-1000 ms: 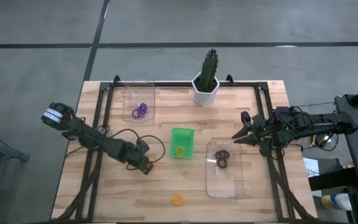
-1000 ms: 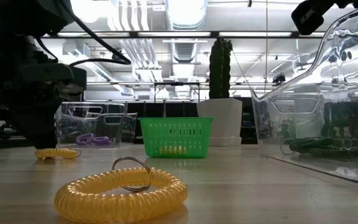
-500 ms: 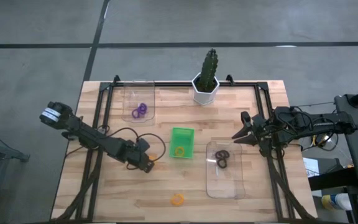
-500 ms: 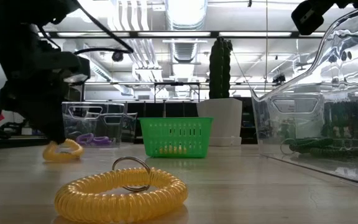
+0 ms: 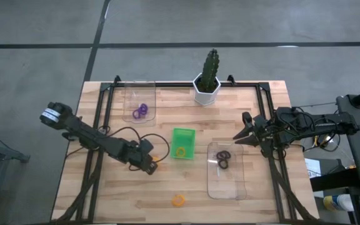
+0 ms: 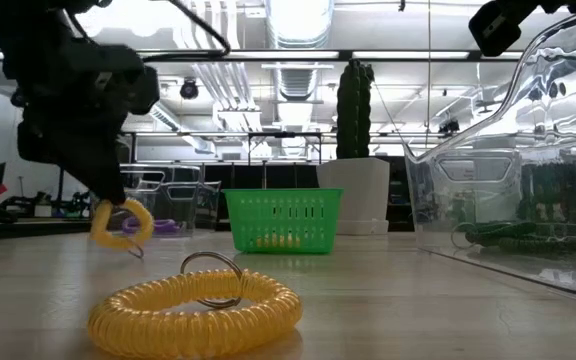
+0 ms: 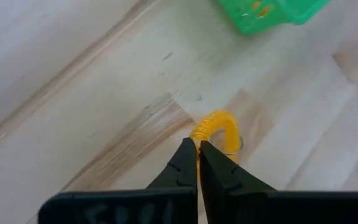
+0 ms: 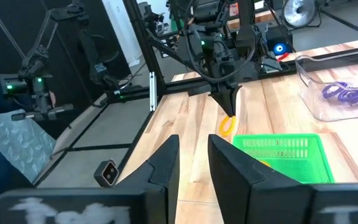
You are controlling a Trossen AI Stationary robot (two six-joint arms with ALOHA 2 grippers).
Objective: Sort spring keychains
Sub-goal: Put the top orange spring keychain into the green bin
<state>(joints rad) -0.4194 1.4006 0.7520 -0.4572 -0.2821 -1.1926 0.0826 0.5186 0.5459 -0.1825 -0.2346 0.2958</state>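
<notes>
My left gripper (image 5: 150,165) is shut on an orange coiled keychain (image 7: 217,127), to the left of the green tray (image 5: 183,142); the keychain also shows in the low view (image 6: 121,222). One orange keychain (image 5: 180,150) lies in the green tray, and another (image 5: 178,200) lies flat on the table near its near edge. Purple keychains (image 5: 140,111) lie in the far clear tray (image 5: 140,94). Black keychains (image 5: 223,160) lie in the right clear tray (image 5: 225,181). My right gripper (image 5: 237,137) waits open, above the table's right side. My left gripper pinches the orange keychain's coil at its upper edge (image 7: 197,138) between its two fingertips (image 6: 111,192), coming from above and slanting down. The loop hangs upright below the fingers, lifted clear of the table, with its small metal ring (image 7: 235,142) dangling at the bottom.
A potted cactus (image 5: 207,81) stands at the table's far edge. Black frame rails (image 5: 102,119) run along the left and right sides. Bare wood lies between the trays and along the near edge.
My left gripper has risen and shifted slightly toward the green tray, taking the orange keychain with it. The keychain lay flat on the table, then tipped up on one side, and now hangs clear below the fingers.
</notes>
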